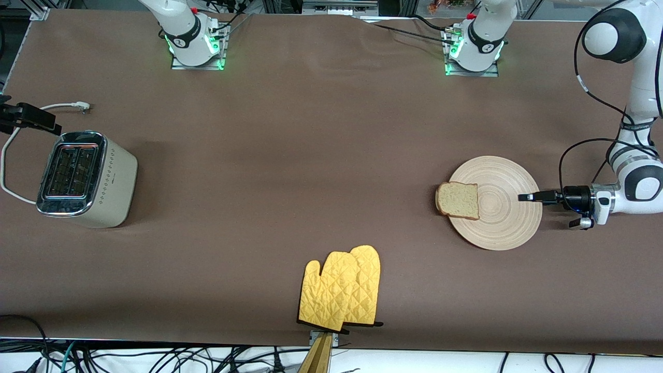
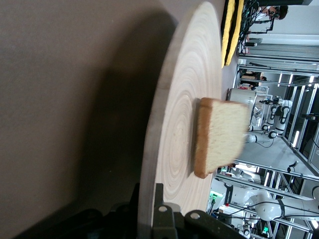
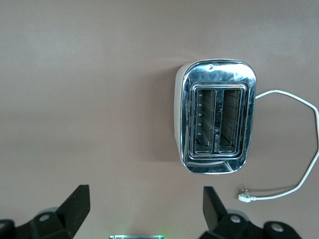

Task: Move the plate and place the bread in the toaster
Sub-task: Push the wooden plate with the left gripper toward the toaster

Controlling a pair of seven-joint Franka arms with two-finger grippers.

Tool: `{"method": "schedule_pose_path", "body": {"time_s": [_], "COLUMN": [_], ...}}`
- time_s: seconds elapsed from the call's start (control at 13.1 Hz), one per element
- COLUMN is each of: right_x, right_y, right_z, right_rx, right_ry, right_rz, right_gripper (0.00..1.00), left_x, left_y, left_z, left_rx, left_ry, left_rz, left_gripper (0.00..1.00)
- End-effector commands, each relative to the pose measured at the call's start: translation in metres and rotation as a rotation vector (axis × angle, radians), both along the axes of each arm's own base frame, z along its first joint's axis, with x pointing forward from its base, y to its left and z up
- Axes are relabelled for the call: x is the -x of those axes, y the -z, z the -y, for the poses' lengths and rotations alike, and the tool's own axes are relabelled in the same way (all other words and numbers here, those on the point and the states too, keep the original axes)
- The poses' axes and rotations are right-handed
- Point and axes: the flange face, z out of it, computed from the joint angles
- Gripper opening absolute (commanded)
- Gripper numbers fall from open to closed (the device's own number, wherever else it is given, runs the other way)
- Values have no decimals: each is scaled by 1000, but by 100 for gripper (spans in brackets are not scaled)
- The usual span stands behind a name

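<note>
The pale wooden plate (image 1: 505, 217) lies toward the left arm's end of the table. The bread (image 1: 458, 200) lies on it, over the rim that faces the right arm's end. My left gripper (image 1: 524, 197) is shut on the plate's rim at the side away from the bread. In the left wrist view the plate (image 2: 182, 99) runs between my left gripper's (image 2: 146, 191) fingers, and the bread (image 2: 222, 137) lies farther along it. The cream toaster (image 1: 98, 181) stands at the right arm's end, both slots empty. My right gripper (image 1: 23, 116) hangs open over the table beside the toaster (image 3: 215, 124).
The toaster's white cord (image 1: 8, 171) loops past it, and its plug (image 1: 83, 106) lies on the cloth farther from the front camera. A pair of yellow oven mitts (image 1: 342, 290) lies at the table's near edge, midway along.
</note>
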Motion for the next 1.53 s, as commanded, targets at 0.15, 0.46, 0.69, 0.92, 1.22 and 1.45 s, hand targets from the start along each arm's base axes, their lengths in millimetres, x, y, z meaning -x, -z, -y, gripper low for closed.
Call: {"method": "schedule_pose_path", "body": {"time_s": [0.15, 0.46, 0.69, 0.92, 1.22, 1.45], "right_x": [-1, -1, -1, -1, -1, -1], "right_y": [-4, -4, -4, -4, -4, -4], "right_z": [0, 0, 0, 0, 0, 0], "right_rx": [-10, -10, -10, -10, -10, -10], "right_ry": [-1, -1, -1, -1, -1, -1], "right_rz": [8, 8, 8, 8, 8, 8], "right_gripper": [100, 100, 100, 100, 100, 100], "left_x": [2, 0, -16, -38, -69, -91], "left_y": [14, 7, -6, -25, -49, -79], "left_z": [10, 10, 36, 71, 170, 236], "left_rx": [21, 22, 70, 91, 108, 19], "left_ry": [-2, 2, 27, 54, 143, 128], "left_rz": [31, 37, 74, 89, 73, 22], "left_gripper": [0, 0, 0, 0, 0, 0]}}
